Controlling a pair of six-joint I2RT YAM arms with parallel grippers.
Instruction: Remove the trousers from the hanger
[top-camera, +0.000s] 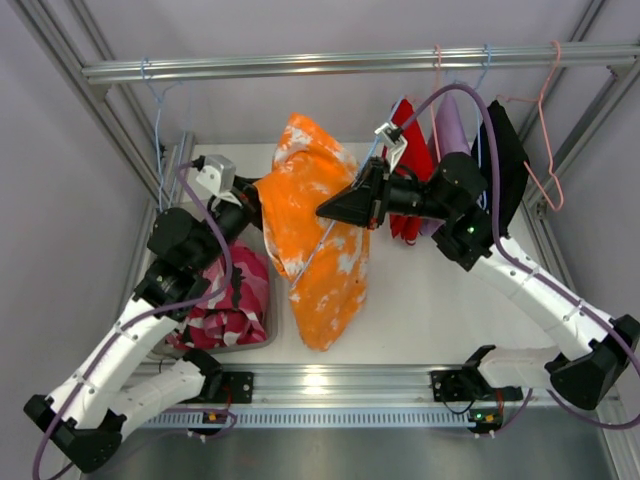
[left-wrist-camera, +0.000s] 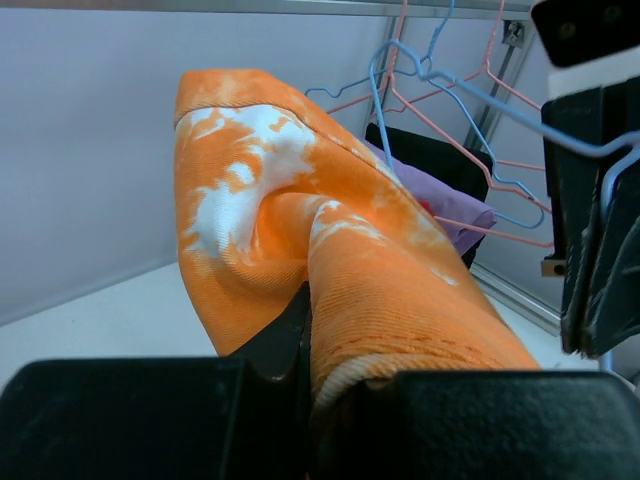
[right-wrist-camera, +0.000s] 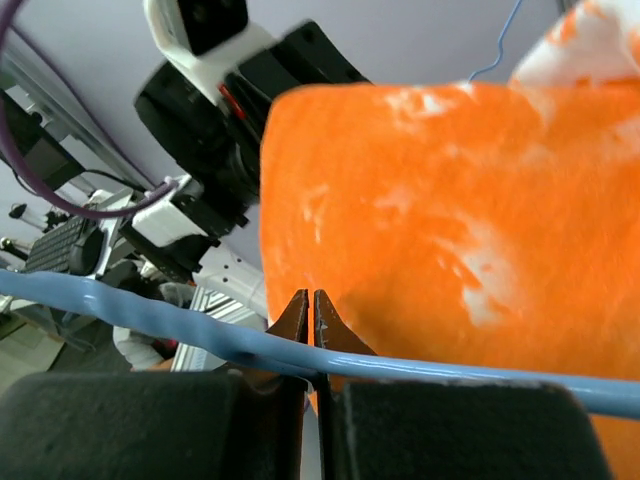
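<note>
**Ana:** Over the middle of the white tabletop (top-camera: 430, 300), what is that bright thing?

**Ben:** That's the orange cloth trousers with white blotches (top-camera: 318, 240), bunched up at the far end and hanging down toward the near edge. A blue wire hanger (right-wrist-camera: 150, 315) runs slantwise across them.

**Ana:** Who has hold of what?

**Ben:** The right gripper (right-wrist-camera: 313, 310) comes in from the right, with its fingers closed tight on the hanger wire. The left gripper (left-wrist-camera: 308, 300) comes in from the left. Its jaws are pinched on a fold at the edge of the orange cloth (the wrist view shows the fabric squeezed between the black pads).

**Ana:** And the other pair?

**Ben:** The pink, white and black camouflage trousers (top-camera: 235, 300) lie crumpled in a grey bin (top-camera: 250, 347) under the left arm, just beside the orange pair.

**Ana:** Anything behind?

**Ben:** A long aluminium rail (top-camera: 300, 66) crosses the far side. Towards its right end hang a red garment (top-camera: 415, 150), a purple garment (top-camera: 450, 130) and a black garment (top-camera: 505, 160), right behind the right wrist
</note>
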